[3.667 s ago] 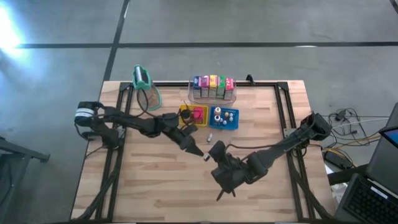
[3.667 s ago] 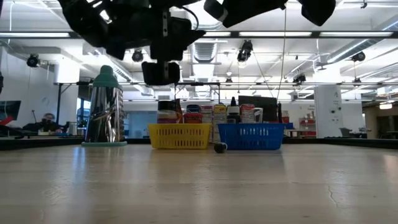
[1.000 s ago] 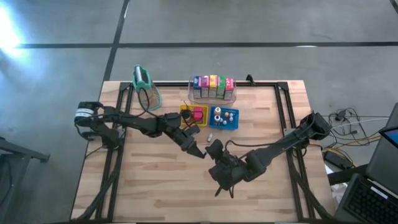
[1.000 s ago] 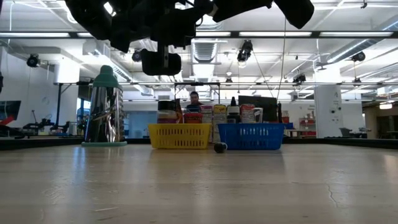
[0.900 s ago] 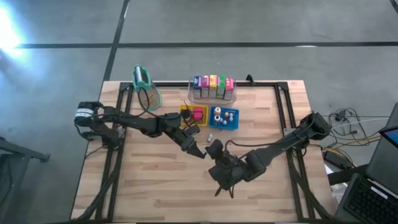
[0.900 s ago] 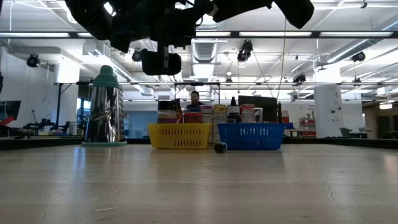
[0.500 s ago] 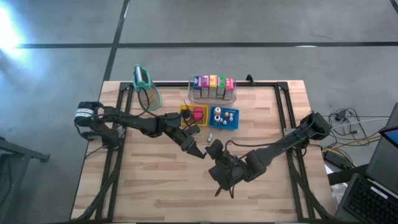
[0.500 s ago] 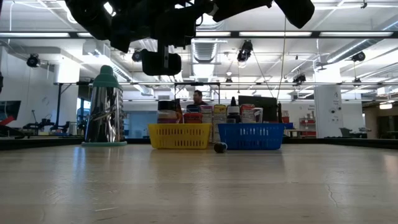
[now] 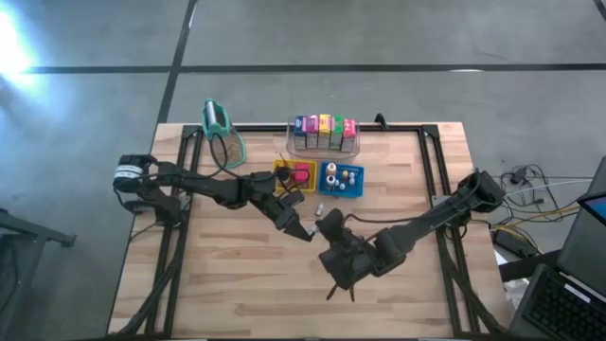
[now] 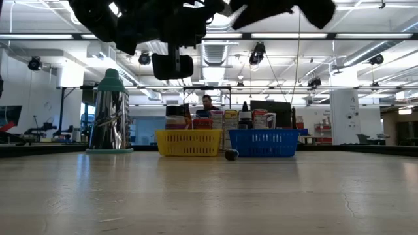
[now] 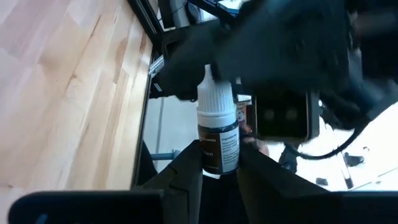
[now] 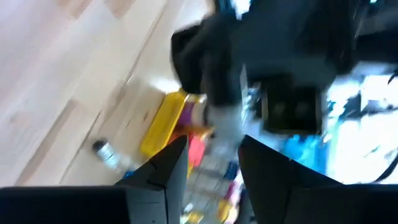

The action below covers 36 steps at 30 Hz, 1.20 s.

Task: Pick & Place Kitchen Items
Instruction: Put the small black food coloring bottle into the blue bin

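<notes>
The left gripper point(image 11: 219, 180) clamps a small bottle point(image 11: 217, 134), cap pointing at the right gripper point(image 12: 214, 155), whose fingers stand apart, holding nothing, mid-table.

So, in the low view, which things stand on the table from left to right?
Tall metal container with a teal top → yellow basket → small dark bottle lying on the table → blue basket.
</notes>
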Each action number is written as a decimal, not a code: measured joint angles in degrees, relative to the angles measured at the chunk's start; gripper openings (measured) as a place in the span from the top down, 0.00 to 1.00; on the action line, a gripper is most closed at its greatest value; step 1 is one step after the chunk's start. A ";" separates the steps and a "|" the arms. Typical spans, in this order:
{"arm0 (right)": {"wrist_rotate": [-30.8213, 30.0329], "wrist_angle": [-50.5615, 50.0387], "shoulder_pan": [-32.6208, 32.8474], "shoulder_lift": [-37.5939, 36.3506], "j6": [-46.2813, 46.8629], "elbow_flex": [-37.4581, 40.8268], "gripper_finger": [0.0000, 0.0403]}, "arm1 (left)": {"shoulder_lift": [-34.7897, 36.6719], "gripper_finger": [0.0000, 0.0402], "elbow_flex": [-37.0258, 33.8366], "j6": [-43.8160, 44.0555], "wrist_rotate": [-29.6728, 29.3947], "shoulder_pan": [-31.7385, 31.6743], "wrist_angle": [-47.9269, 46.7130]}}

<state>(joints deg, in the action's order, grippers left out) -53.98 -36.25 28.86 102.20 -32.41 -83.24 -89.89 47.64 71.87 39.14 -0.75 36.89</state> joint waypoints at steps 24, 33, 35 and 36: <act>30.90 -3.78 -3.00 -29.49 49.54 16.63 0.66 | 0.00 0.77 -0.10 -65.54 -33.66 0.39 -8.85; 45.72 4.18 -18.24 -32.84 48.97 20.78 0.60 | 0.00 0.77 0.42 -73.37 -39.52 0.41 -8.64; 47.66 4.50 -19.84 -31.35 46.92 19.08 0.58 | 0.00 0.77 0.42 -73.52 -39.54 0.39 -8.96; 48.56 4.42 -20.39 -30.25 45.95 18.03 0.57 | 0.00 0.77 0.39 -73.61 -39.54 0.39 -9.26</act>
<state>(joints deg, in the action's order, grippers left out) -5.41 -31.83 8.47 71.95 13.54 -65.21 -89.89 48.03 -1.73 -0.40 -0.36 27.63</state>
